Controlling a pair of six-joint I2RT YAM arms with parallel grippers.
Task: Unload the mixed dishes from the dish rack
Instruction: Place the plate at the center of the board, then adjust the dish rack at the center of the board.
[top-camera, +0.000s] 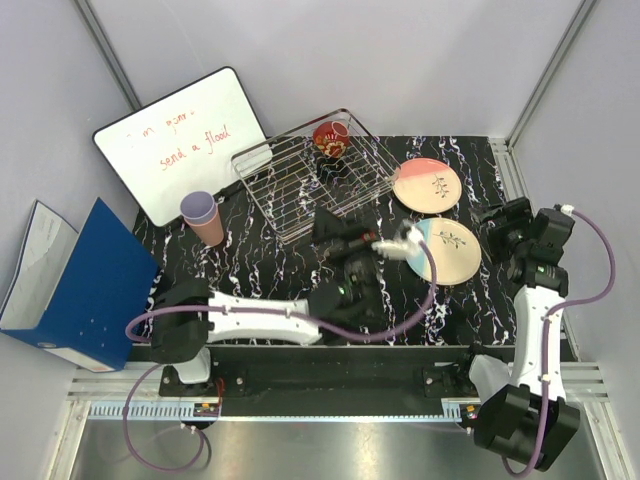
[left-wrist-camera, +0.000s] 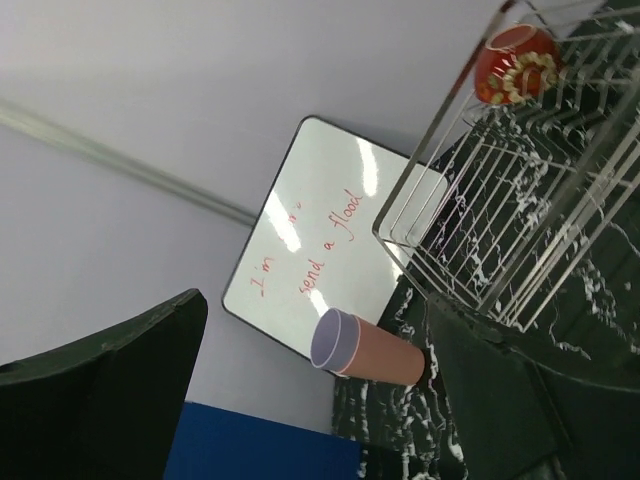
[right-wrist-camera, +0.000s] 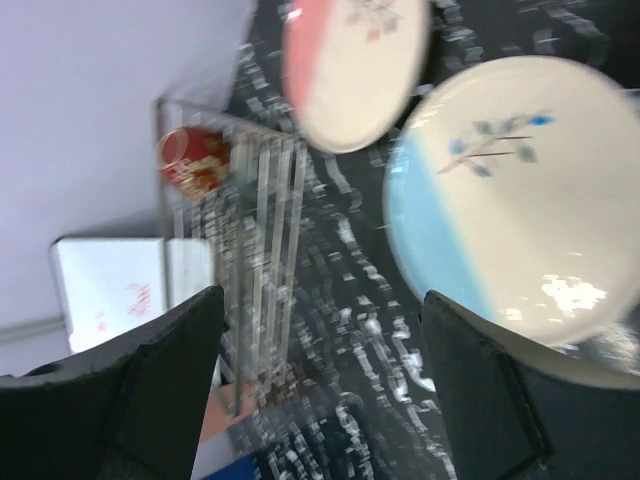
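The silver wire dish rack (top-camera: 310, 185) stands mid-table and holds only the red patterned bowl (top-camera: 331, 138) at its far end. The salmon-pink cup (top-camera: 208, 226), with the lavender cup (top-camera: 197, 206) nested inside it, stands on the table left of the rack. The pink/cream plate (top-camera: 427, 185) and the light-blue/cream plate (top-camera: 450, 250) lie flat right of the rack. My left gripper (top-camera: 332, 228) is open and empty at the rack's near edge. Its wrist view shows the rack (left-wrist-camera: 520, 210), the bowl (left-wrist-camera: 512, 62) and the cups (left-wrist-camera: 375, 350). My right gripper (top-camera: 497, 222) is open and empty beside the blue plate (right-wrist-camera: 520, 190).
A whiteboard with red writing (top-camera: 180, 140) leans at the back left, behind the cups. A blue binder (top-camera: 85, 285) lies at the left edge. The black marbled table top (top-camera: 250, 270) ends at grey walls on three sides.
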